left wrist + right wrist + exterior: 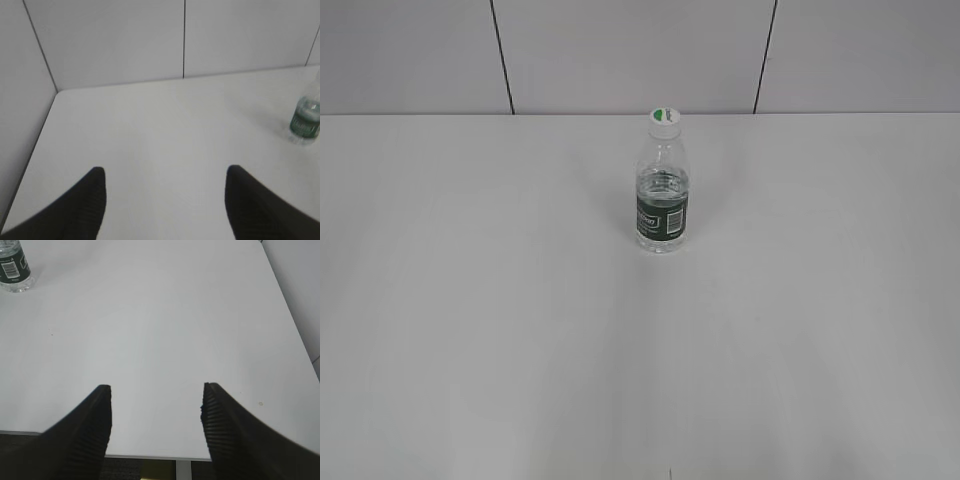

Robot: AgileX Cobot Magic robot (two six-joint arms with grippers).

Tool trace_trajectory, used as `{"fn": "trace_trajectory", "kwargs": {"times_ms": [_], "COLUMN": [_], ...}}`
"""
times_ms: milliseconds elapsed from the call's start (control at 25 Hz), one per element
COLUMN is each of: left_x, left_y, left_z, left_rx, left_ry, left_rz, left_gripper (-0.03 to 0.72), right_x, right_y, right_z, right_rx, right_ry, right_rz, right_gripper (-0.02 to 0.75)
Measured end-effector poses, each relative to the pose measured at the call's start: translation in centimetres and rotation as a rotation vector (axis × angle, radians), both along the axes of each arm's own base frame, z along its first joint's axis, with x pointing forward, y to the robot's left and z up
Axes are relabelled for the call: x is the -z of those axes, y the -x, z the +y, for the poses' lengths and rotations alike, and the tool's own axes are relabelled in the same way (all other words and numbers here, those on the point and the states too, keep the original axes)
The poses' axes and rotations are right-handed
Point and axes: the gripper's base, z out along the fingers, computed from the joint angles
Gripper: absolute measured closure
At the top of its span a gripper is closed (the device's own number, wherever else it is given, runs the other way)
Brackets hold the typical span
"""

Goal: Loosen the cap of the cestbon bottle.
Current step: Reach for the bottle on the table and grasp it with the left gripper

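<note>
Our left tool (165,192) and right tool (156,410) are partly open and empty. The cestbon bottle (662,195) stands upright mid-surface (470,320), far away. It seems light and slippery; we should grip the label, then the cap (664,117).

Cestbon bottle (662,190) was clear glossy plastic with a dark green printed label; cap (664,117) smooth white plastic. Table (470,300) looked matt white, smooth. Left gripper (165,175) and right gripper (156,392) fingers were black, matt, finely ribbed on the pads.
</note>
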Motion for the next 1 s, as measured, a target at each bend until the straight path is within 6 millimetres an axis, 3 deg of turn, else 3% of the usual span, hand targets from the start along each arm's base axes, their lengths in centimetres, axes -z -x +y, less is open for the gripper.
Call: {"fn": "trace_trajectory", "kwargs": {"times_ms": [320, 520, 680, 760, 1000], "left_x": [-8.1, -10.9, -11.1, -10.1, -7.8], "left_y": [-5.6, -11.1, -16.2, -19.2, -25.0], "left_z": [-0.5, -0.3, -0.1, 0.0, 0.6], "left_rx": [0.065, 0.074, 0.072, 0.063, 0.025], "left_ry": [0.050, 0.030, 0.053, 0.070, 0.054], "left_rz": [-0.174, -0.211, -0.204, -0.163, -0.149], "left_gripper": [0.230, 0.230, 0.230, 0.230, 0.230], "right_x": [0.0, 0.0, 0.0, 0.0, 0.0], "right_y": [0.0, 0.0, 0.0, 0.0, 0.0], "right_z": [0.0, 0.0, 0.0, 0.0, 0.0], "right_rx": [0.000, 0.000, 0.000, 0.000, 0.000], "right_ry": [0.000, 0.000, 0.000, 0.000, 0.000], "right_rz": [0.000, 0.000, 0.000, 0.000, 0.000], "right_gripper": [0.295, 0.295, 0.295, 0.295, 0.295]}}
